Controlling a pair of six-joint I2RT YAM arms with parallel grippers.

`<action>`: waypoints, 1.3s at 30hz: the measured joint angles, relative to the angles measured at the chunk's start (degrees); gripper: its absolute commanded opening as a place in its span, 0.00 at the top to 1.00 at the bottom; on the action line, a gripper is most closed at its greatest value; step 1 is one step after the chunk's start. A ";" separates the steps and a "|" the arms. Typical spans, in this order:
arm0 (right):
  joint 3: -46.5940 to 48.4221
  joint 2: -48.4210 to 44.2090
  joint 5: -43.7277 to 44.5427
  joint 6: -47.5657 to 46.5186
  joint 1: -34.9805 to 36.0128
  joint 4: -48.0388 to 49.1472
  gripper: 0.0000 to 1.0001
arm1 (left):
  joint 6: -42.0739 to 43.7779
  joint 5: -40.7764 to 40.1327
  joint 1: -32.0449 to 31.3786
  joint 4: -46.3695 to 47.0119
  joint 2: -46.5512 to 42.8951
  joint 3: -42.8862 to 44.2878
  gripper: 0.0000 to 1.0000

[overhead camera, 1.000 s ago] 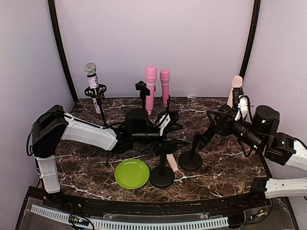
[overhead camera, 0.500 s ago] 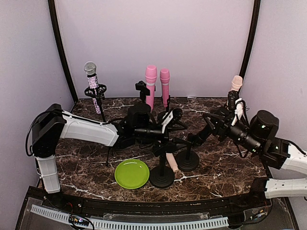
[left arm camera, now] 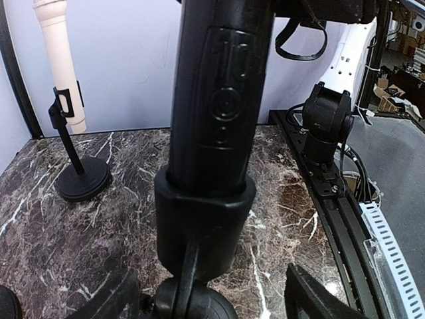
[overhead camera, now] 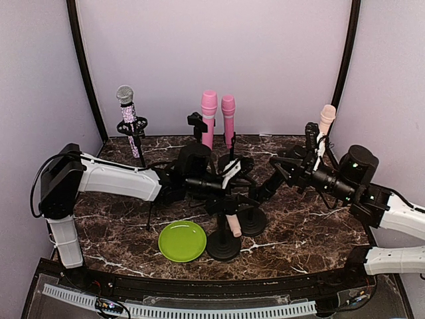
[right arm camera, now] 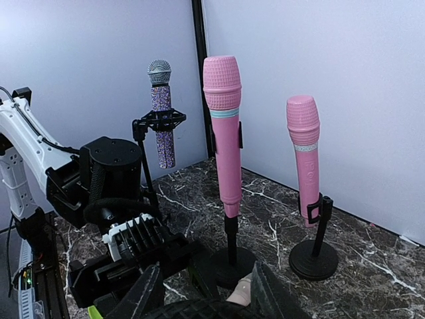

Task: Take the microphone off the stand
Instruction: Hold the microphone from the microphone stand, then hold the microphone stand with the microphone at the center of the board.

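Note:
A black microphone [left arm camera: 219, 100] sits with its lower end in the black clip [left arm camera: 202, 226] of a small stand whose round base [overhead camera: 252, 219] rests mid-table. My left gripper [left arm camera: 209, 296] is open, its fingers [left arm camera: 312, 296] standing either side of the stand's joint just below the clip without touching it. My right gripper [right arm camera: 206, 299] is shut on the microphone's black mesh head [right arm camera: 199, 311]. In the top view the two grippers meet over this stand, the left gripper [overhead camera: 240, 193] from the left and the right gripper [overhead camera: 267, 188] from the right, hiding most of the microphone.
A green plate [overhead camera: 182, 240] lies at the front. Beside it stands another stand base [overhead camera: 222, 246] with a beige microphone [overhead camera: 232, 224] hanging from it. At the back are a glittery microphone [overhead camera: 129, 119], two pink microphones [overhead camera: 209, 123] and a beige one [overhead camera: 325, 119], all on stands.
My right gripper has closed on the black microphone's head and swung left. The stand's base has slid left with it. My left gripper has reached further right around the stand.

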 measured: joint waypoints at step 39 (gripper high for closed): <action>0.87 2.47 2.91 8.66 -3.63 0.26 0.83 | 3.15 -2.71 0.57 -2.82 0.85 2.25 1.00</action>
